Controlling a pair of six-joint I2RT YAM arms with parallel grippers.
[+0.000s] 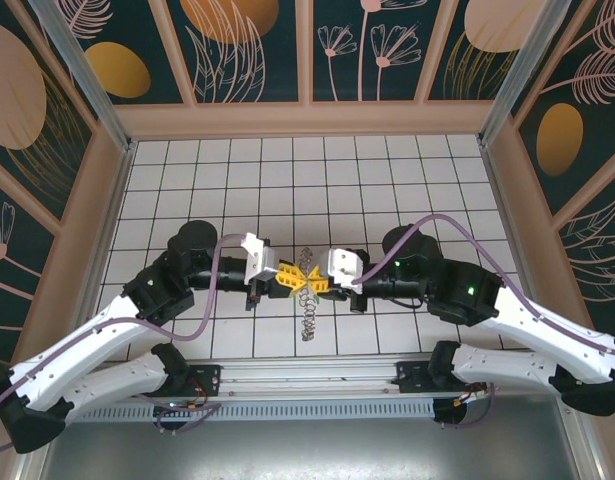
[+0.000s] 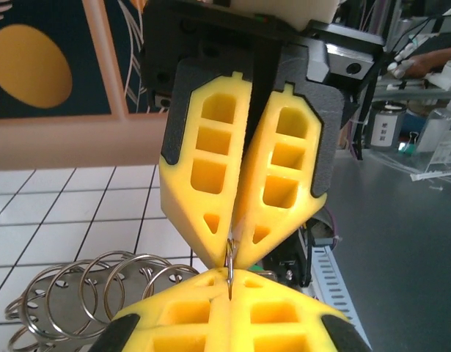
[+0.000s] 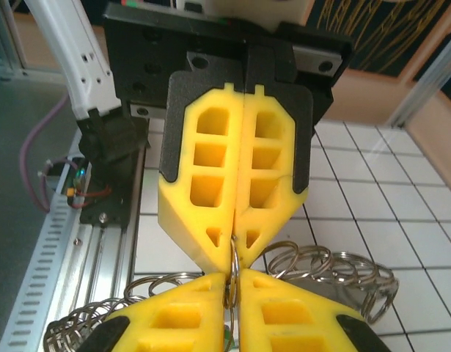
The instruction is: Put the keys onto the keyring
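Pinch from both sides: my left gripper (image 2: pixel 229 282) and right gripper (image 3: pixel 232 286) clamp the keyring (image 2: pixel 229 258), probably steadying it for threading.

The bench (image 1: pixel 237 180) is a white surface ruled with thin dark lines into square tiles. A pale wooden ledge (image 1: pixel 307 120) borders its far, left and right edges, and a grey metal rail (image 1: pixel 307 375) runs along its near edge. A chain of silvery split rings (image 1: pixel 308 318) hangs over the middle of the bench, closer to the near edge than the far one, running roughly from far to near. Its end coils hang loosely above the tiles, overlapping one another, while its middle is held above the surface.
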